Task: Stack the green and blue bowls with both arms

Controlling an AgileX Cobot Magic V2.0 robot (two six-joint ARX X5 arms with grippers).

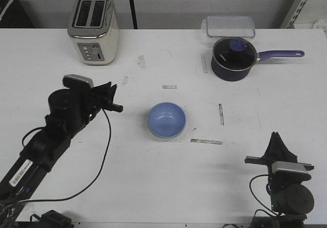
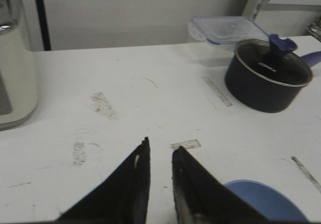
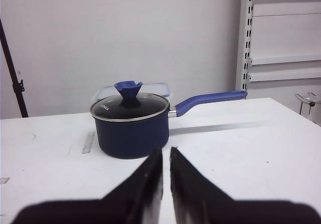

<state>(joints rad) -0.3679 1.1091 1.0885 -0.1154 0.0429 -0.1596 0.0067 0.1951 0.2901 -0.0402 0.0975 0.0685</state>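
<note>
The blue bowl point(image 1: 166, 119) sits upright at the table's middle. A thin pale rim shows under its near edge; I cannot tell if that is the green bowl, which is otherwise not in view. My left gripper point(image 1: 117, 98) is left of the bowl, apart from it and empty, with a narrow gap between its jaws. In the left wrist view the gripper point(image 2: 160, 144) points over bare table with the blue bowl point(image 2: 273, 203) beside it. My right gripper point(image 1: 276, 135) is at the near right, shut and empty; it also shows in the right wrist view point(image 3: 166, 149).
A dark navy saucepan point(image 1: 233, 59) with a lid and long handle stands at the back right, a clear lidded container point(image 1: 230, 26) behind it. A cream toaster point(image 1: 93, 28) stands at the back left. Tape strips mark the white table point(image 1: 153, 187).
</note>
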